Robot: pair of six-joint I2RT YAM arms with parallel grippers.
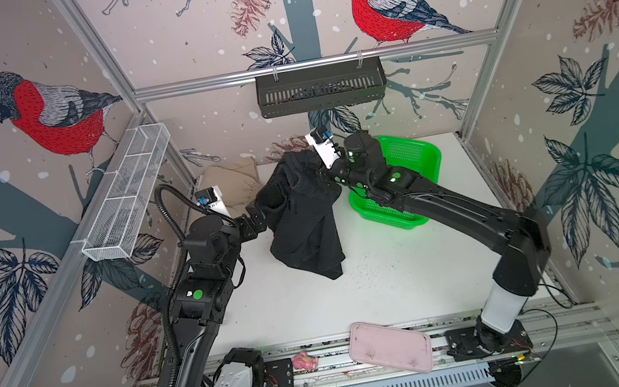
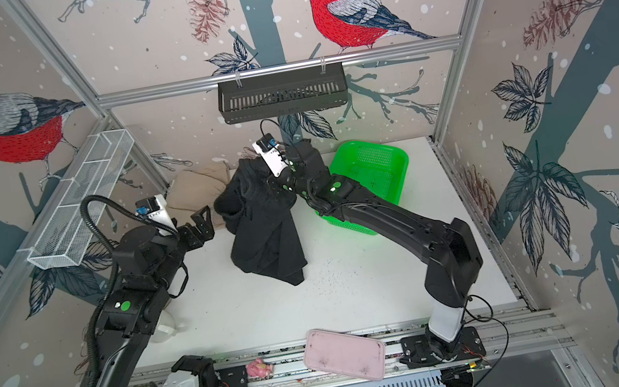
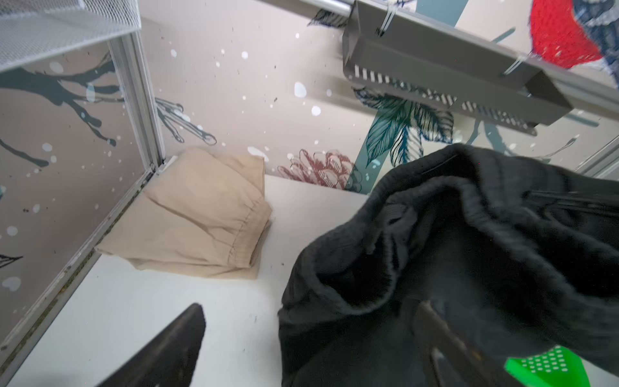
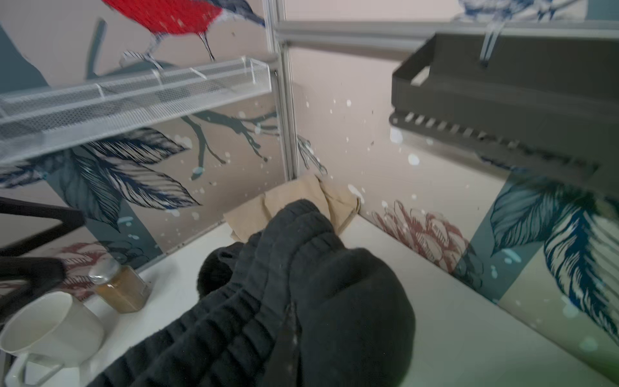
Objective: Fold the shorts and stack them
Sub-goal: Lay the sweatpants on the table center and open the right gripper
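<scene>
at the far left corner of the counter (image 1: 398,285), against the walls, the beige shorts (image 1: 233,185) are lying in a flat, squared bundle that looks already folded, so the work in hand seems to be the second pair. just in front of them the left gripper (image 2: 201,222) is hovering with its jaws spread wide and nothing between them, sitting close beside the left edge of the black shorts (image 1: 299,221); in the left wrist view one finger is showing in front of the dark cloth, but whether it is touching cannot be told. the black shorts are hanging in a crumpled drape at the far middle of the counter, their ribbed waistband bunched up high and their lower end seeming to trail on the surface. the right gripper (image 4: 290,321) is holding that raised waistband, its jaws pinched together on the cloth, reaching in from the right over the green basket (image 1: 419,156), which is standing at the far right. the step looks like lifting and opening the black pair before folding. the next move is probably calling for the left gripper to close on a free part of the waistband, so both arms can stretch the cloth flat on the open counter, fold it, and carry it left onto the beige pair.
</scene>
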